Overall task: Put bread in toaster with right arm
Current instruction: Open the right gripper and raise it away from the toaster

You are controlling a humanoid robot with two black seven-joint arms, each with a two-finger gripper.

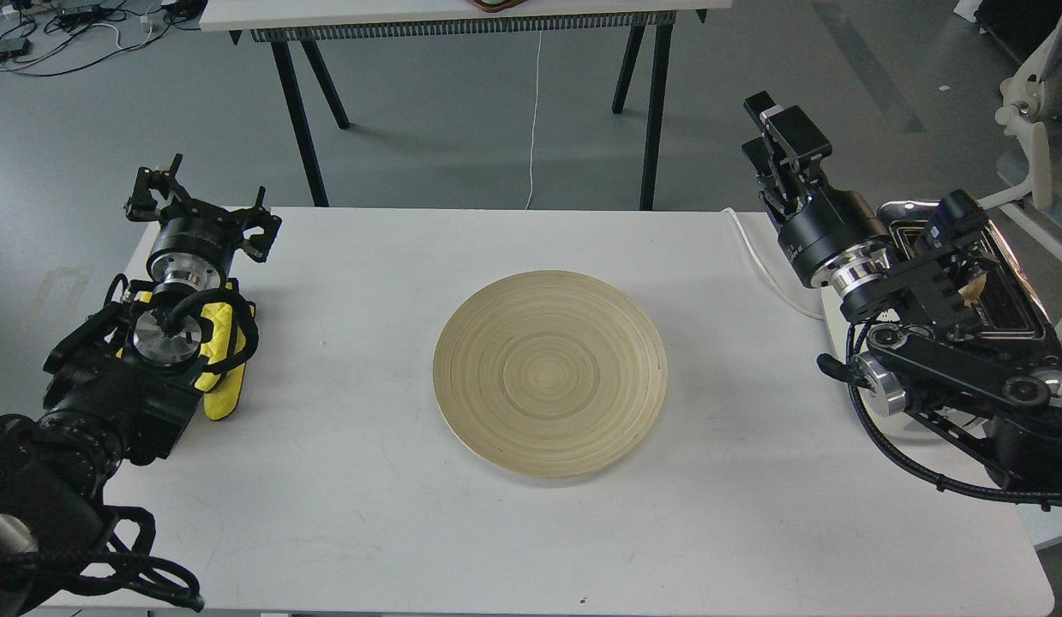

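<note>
The cream-white toaster (pixel 1015 296) stands at the table's right edge, mostly hidden behind my right arm; part of its chrome top and a dark slot show. A small tan bit of the bread (pixel 969 290) shows low in the toaster's slot; the rest is hidden. My right gripper (pixel 758 128) is raised above the table's back edge, up and left of the toaster, well apart from it. Its fingers stand a little apart and hold nothing. My left gripper (pixel 201 201) rests at the table's far left, open and empty.
A round bamboo plate (pixel 548 373) lies empty at the middle of the white table (pixel 368 514). A yellow pad (pixel 224 368) lies by my left arm. The toaster's white cord (pixel 766 266) runs to the back edge. A second table (pixel 462 21) stands behind.
</note>
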